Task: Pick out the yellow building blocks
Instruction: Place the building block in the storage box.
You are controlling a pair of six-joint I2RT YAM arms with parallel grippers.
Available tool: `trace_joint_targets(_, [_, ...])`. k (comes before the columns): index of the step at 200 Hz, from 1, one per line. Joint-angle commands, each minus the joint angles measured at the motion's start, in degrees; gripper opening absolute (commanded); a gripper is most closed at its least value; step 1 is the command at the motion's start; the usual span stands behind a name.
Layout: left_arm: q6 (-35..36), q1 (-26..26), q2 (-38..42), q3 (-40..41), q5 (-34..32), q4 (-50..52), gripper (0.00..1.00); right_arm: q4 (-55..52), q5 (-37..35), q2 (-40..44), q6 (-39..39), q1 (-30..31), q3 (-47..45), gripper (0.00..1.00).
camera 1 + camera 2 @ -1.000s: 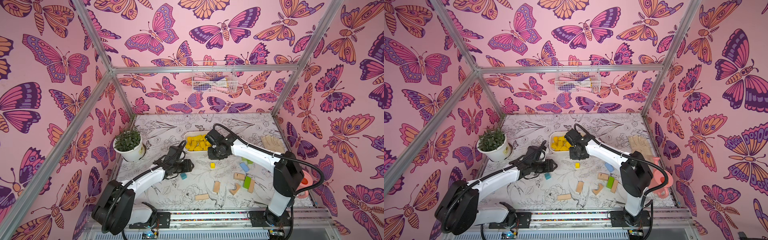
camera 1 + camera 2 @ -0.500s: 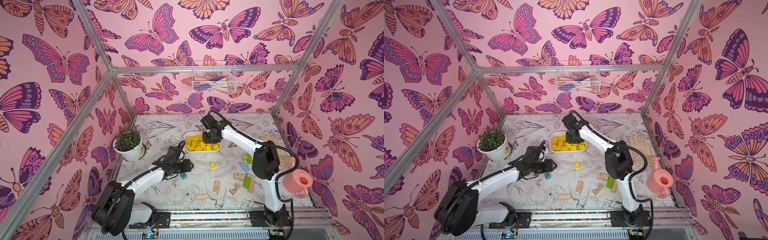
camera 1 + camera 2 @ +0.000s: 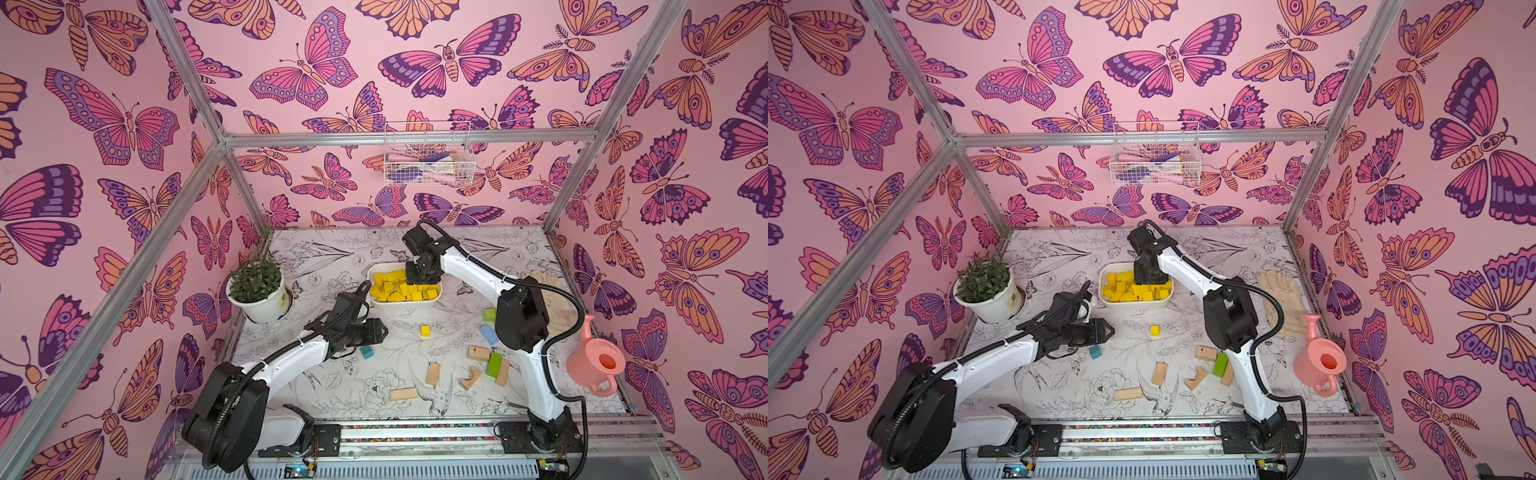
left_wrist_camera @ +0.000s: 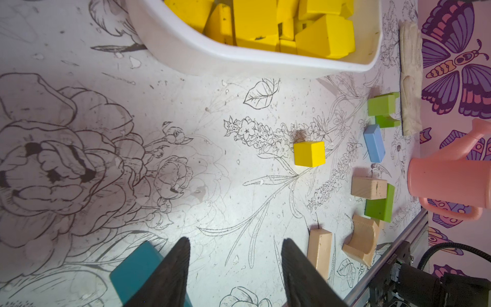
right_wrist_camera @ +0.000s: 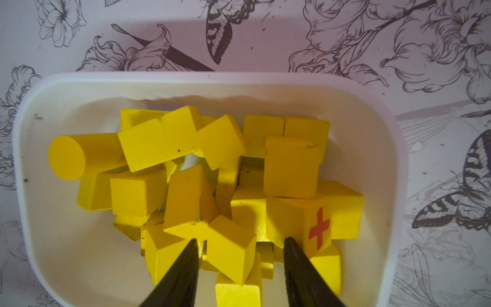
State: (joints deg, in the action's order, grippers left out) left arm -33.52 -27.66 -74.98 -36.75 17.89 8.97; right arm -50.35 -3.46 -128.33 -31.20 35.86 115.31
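Yellow building blocks point(image 5: 156, 144), red-cross cube point(image 5: 300, 220) (right wrist view only)

yellow blocks point(image 5: 291, 166): painted wood, smooth, slight sheen
tub point(image 5: 212, 78): smooth plastic, matt
tan blocks point(image 4: 368, 187): bare wood, matt
can point(image 4: 446, 180): smooth plastic
frame point(image 3: 311, 138): brushed metal

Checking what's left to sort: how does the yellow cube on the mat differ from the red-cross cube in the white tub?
The mat cube lies alone and flat on the mat; the red-cross cube sits tilted in the white tub among other yellow blocks. The mat cube's visible faces are plain; the other bears a red cross. Both are bright yellow.
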Motion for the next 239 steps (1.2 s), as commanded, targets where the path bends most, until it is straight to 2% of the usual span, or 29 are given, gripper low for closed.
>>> trace_joint_targets(1, [0.4, 0.4, 0.6, 0.7, 0.5, -0.3, 0.56, -0.8, 0.3, 4.5, 0.7, 0.1, -2.6, 0.53])
trace_joint_targets(63, [0.3, 0.4, 0.2, 0.5, 0.5, -0.3, 0.56, 5.6, 0.5, 21.3, -1.5, 2.0, -23.2, 0.53])
trace_joint_targets(105, [0.2, 0.4, 0.2, 0.5, 0.5, -0.3, 0.56, 10.2, 1.1, 28.4, -4.8, 5.2, -35.6, 0.53])
trace_joint_targets(169, [-0.1, 0.5, -0.1, 0.5, 0.2, -0.1, 0.56, 17.0, 3.3, 26.0, -9.3, 8.3, -43.8, 0.52])
trace_joint_targets(239, [-0.1, 0.5, -0.1, 0.4, 0.0, 0.2, 0.56, 18.4, 4.0, 21.3, -10.7, 8.3, -44.3, 0.51])
